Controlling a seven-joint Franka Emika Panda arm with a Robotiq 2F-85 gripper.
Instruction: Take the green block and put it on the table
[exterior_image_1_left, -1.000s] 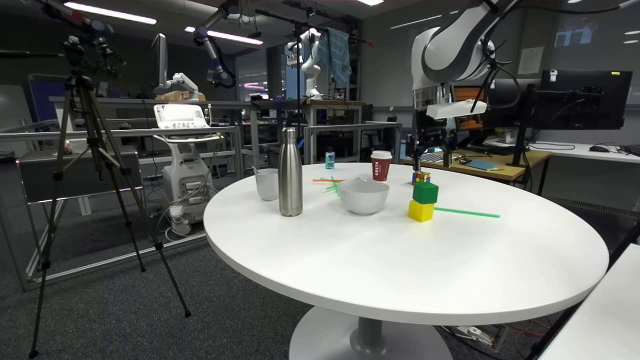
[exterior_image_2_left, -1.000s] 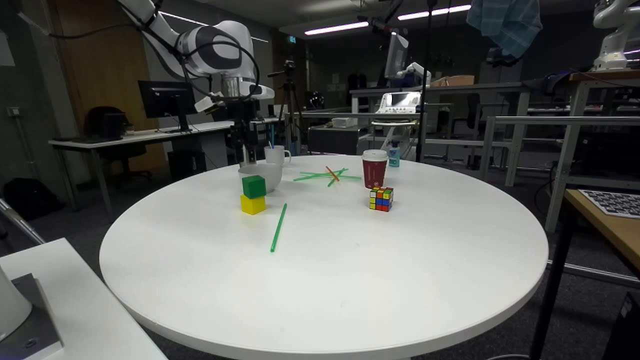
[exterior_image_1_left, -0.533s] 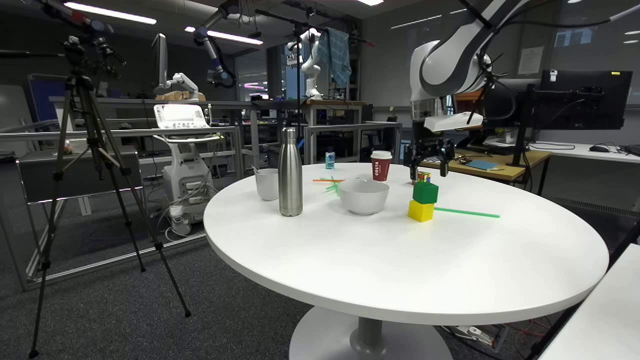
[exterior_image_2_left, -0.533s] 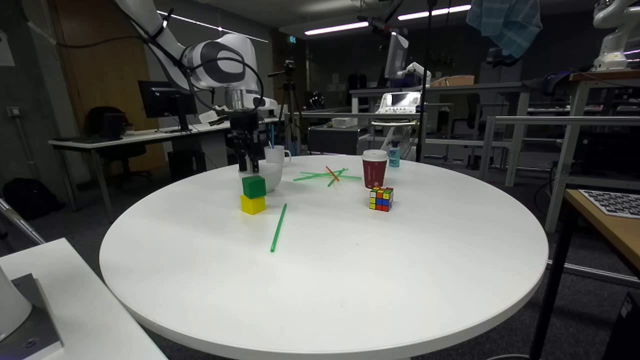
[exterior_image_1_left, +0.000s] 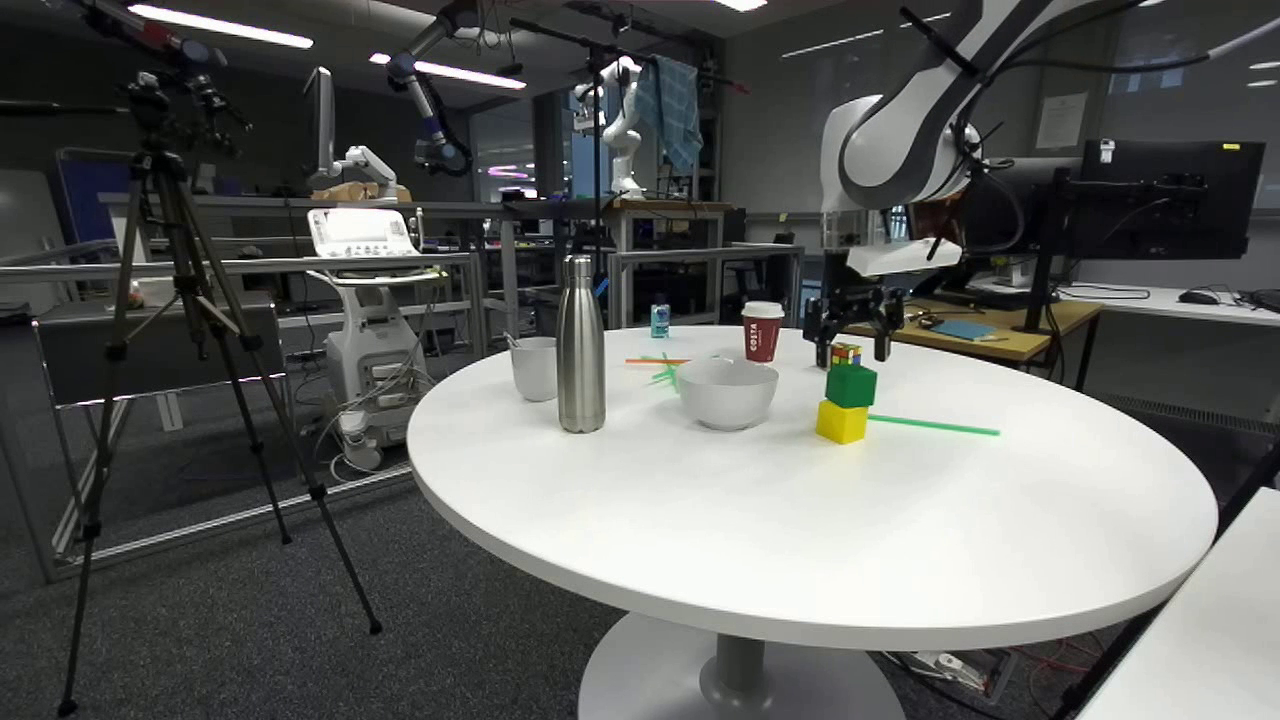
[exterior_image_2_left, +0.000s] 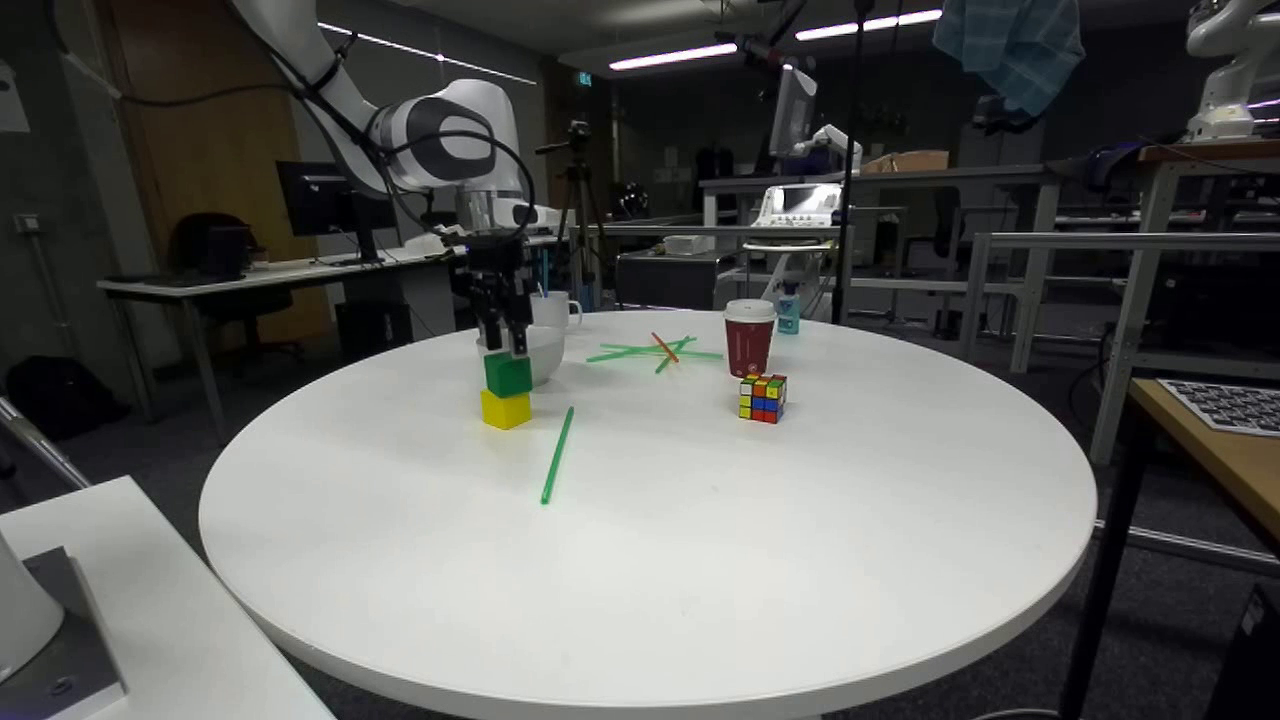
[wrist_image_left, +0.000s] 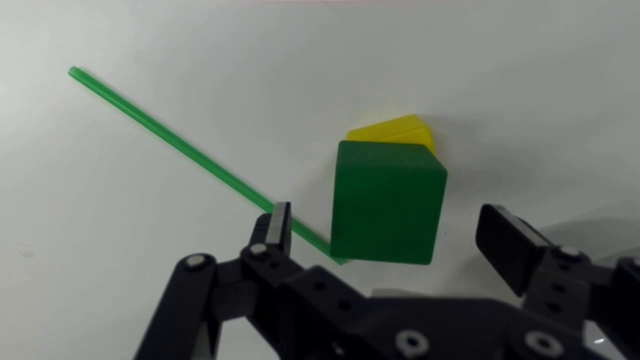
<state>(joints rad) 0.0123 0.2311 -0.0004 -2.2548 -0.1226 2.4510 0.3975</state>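
The green block (wrist_image_left: 387, 205) rests on top of a small yellow block (wrist_image_left: 395, 131), which stands on the white round table (exterior_image_1_left: 800, 530). Both exterior views show this stack, with the green block (exterior_image_1_left: 851, 386) uppermost. Just above it hangs my gripper (exterior_image_2_left: 506, 346), pointing down, its jaws wide apart. Seen in the wrist view, the green block lies between the two fingers of the gripper (wrist_image_left: 385, 209), with a gap on either side. Neither finger appears to touch it. Most of the yellow block is hidden under the green one there.
Close beside the stack are a white bowl (exterior_image_1_left: 728, 393) and a long green stick (exterior_image_2_left: 557, 455). Farther off stand a Rubik's cube (exterior_image_2_left: 763, 398), a red paper cup (exterior_image_2_left: 749, 338), a steel bottle (exterior_image_1_left: 581, 350), a mug (exterior_image_1_left: 535, 368) and several thin sticks (exterior_image_2_left: 655, 351).
Over the last second my gripper has come down closer to the top of the green block, jaws staying wide. Both blocks and the other things on the table have kept their places.
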